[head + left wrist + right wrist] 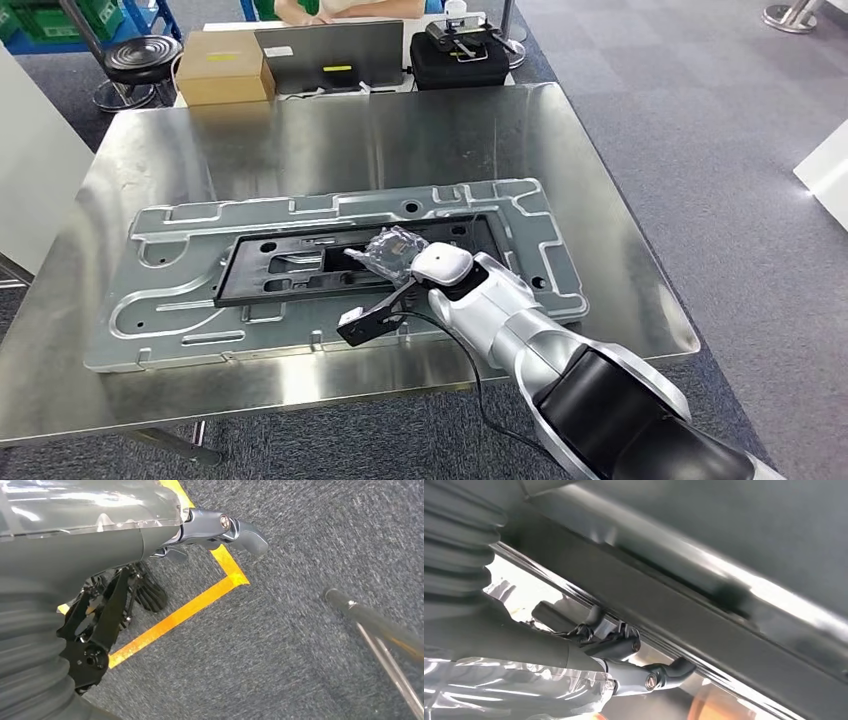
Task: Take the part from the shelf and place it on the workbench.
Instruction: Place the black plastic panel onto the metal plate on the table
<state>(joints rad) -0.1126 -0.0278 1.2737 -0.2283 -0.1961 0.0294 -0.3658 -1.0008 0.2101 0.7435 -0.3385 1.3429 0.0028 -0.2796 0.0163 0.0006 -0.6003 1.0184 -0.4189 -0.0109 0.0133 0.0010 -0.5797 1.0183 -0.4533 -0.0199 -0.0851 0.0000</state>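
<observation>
The part (345,268), a large grey stamped panel carrying a black frame (350,262), lies flat at the centre of the steel workbench (300,135); the right hand (400,255) is seen at its lower-right portion, fingers wrapped in clear film and pressed against the black frame; whether anything is clamped cannot be told. The left hand (150,570) hangs over carpet, fingers apart, nothing held. The release is judged best done slowly, with fingers lifted straight off so the panel is not dragged.
</observation>
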